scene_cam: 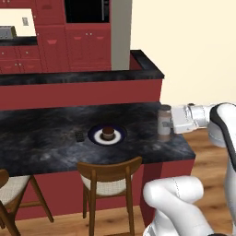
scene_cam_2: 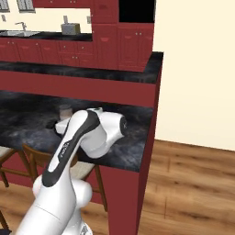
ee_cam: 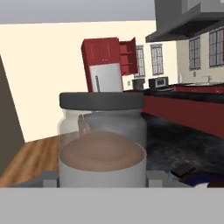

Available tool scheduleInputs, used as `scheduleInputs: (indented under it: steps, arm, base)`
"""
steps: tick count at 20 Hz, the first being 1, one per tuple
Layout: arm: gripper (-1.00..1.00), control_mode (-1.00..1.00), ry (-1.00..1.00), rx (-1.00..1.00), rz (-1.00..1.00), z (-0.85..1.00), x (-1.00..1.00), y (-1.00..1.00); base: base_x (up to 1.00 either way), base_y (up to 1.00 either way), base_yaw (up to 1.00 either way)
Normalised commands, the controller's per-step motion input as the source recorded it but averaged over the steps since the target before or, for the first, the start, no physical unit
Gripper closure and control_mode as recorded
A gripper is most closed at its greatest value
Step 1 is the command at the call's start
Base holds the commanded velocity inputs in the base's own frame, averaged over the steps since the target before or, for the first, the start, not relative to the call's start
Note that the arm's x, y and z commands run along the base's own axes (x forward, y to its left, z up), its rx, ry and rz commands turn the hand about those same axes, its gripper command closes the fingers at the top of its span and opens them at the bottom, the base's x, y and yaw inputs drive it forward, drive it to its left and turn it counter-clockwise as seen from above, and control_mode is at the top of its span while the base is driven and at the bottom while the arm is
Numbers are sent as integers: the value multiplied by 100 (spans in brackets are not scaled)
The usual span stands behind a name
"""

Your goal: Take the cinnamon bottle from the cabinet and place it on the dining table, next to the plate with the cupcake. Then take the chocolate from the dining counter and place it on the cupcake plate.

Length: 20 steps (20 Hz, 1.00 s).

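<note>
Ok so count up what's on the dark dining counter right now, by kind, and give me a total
Cinnamon bottle: 0, it's upright in the gripper
Plate: 1
Cupcake, on the plate: 1
Chocolate, left of the plate: 1
Total: 3

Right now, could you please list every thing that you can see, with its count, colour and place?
bottle: one, clear with grey lid, brown powder inside, upright, held in the jaws
plate: one, dark blue with white centre, middle of the counter
cupcake: one, brown, on the plate
chocolate: one, dark, left of the plate
counter: one, black marble
chairs: two, wooden, at the counter
gripper: one, white, closed on the bottle
</note>
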Motion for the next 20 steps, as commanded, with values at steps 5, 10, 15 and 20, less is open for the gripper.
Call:
scheduleInputs:
  steps: [5,10,15,20]
  arm:
    - [100,-100,-1,7,5,-13,51,-8]
    - [100,-100,0,0,4,-18,57,-1]
    - [100,-100,-7,0,3,-29,50,0]
    - [100,-100,-2,0,5,-33,31,-5]
  base:
    - [0,0,0]
    - [0,0,0]
    - [0,0,0]
    - [0,0,0]
